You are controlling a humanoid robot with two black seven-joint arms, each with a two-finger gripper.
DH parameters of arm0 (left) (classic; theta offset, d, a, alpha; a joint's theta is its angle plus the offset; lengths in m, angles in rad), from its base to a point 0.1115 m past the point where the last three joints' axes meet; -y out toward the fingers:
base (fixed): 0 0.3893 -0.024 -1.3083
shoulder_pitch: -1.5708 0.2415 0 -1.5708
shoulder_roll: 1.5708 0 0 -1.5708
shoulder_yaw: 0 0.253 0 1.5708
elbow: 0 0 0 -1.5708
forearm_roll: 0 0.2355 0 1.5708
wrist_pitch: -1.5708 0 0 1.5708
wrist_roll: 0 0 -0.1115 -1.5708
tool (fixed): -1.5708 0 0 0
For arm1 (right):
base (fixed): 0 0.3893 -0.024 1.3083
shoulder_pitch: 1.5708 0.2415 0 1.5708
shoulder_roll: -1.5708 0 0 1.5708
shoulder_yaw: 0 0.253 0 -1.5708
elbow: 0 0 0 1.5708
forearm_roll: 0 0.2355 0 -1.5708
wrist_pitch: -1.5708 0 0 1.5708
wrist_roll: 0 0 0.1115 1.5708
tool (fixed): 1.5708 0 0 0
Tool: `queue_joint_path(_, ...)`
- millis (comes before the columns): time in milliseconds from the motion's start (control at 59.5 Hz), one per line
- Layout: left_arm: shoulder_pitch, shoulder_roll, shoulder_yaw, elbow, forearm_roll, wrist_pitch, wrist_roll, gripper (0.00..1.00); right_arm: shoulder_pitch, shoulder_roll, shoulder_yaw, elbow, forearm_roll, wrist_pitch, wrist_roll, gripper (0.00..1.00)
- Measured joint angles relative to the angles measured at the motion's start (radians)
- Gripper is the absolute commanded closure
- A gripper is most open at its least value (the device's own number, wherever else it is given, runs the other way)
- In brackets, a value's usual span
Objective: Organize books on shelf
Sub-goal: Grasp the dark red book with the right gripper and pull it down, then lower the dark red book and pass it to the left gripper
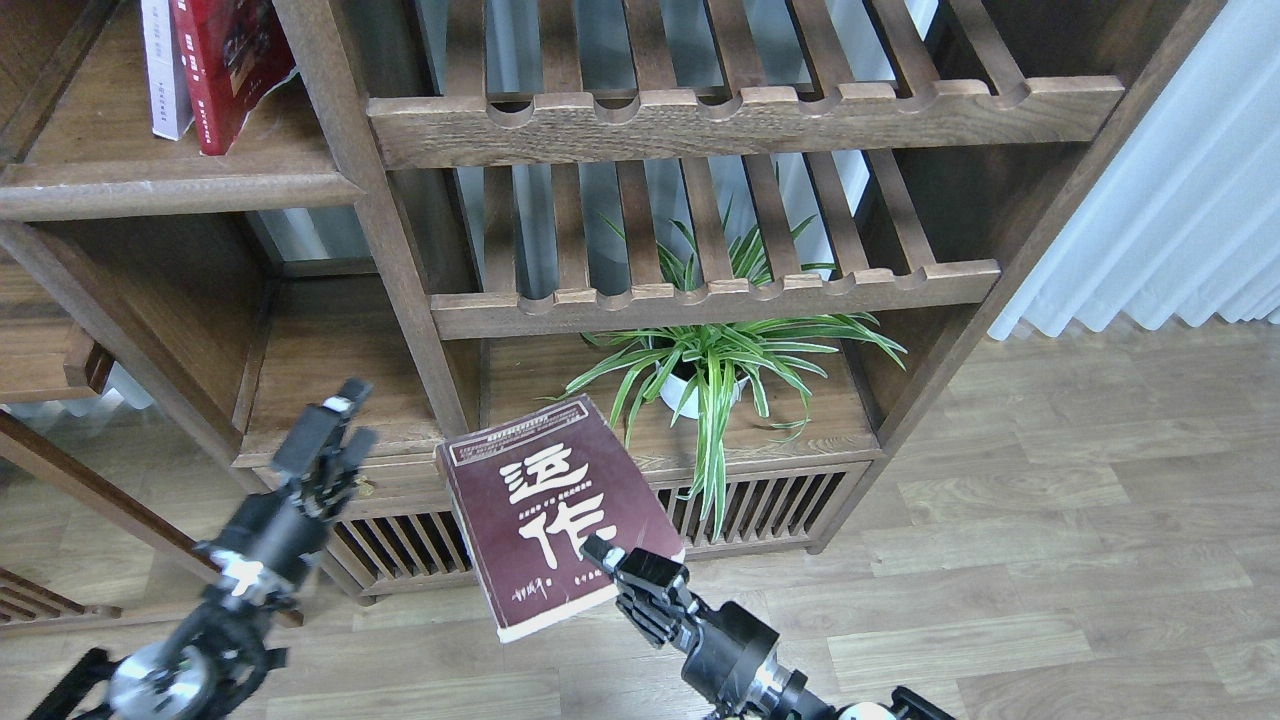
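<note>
Starting at the left, your shelf (170, 180) is already carrying the pale book (163, 70) and the red book (228, 70), both standing upright at its top corner. Below it your left claw (335, 435) is hanging free with nothing in it; the fingers are reading as slightly parted, touching no book. Toward the middle, your right claw (607, 558) is clamping the lower right edge of the maroon book (555, 510), cover facing you, the book extending up and left of the fingers. You are carrying, I judge, so keep the grip firm, lift high and left, turn the book upright, and clear the post (370, 210) before sliding it in beside the red one
</note>
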Motion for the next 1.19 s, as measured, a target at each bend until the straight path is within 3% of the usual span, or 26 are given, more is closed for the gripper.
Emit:
queue_joint_path(135,0.038,0.025,0.004,-0.009,-0.006,0.0,-0.003,0.01,-0.006,0.0,0.02,-0.002,-0.001,-0.001,-0.003,0.99)
queue_joint_path(336,0.131,0.169,0.03,-0.041,-0.115,0.0,-0.011,0.01,-0.007,0.0,0.068,-0.003,0.0,-0.001,-0.01,0.99)
queue_joint_path(521,0.155,0.228,0.123,-0.048,-0.16,0.0,-0.045,0.01,-0.019,0.0,0.064,-0.004,0.001,-0.001,-0.029,0.99)
queue_joint_path(791,0.161,0.23,0.258,-0.042,-0.162,0.0,-0.101,0.01,-0.031,0.0,0.021,-0.003,0.0,-0.001,-0.068,0.99)
queue_joint_path(976,0.163,0.222,0.31,-0.027,-0.163,0.0,-0.115,0.12,-0.034,0.0,0.007,0.005,0.0,-0.001,-0.068,0.99)
queue_joint_path(1194,0.144,0.176,0.317,0.034,-0.163,0.0,-0.116,0.15,-0.035,0.0,-0.018,0.006,-0.001,-0.001,-0.069,0.99)
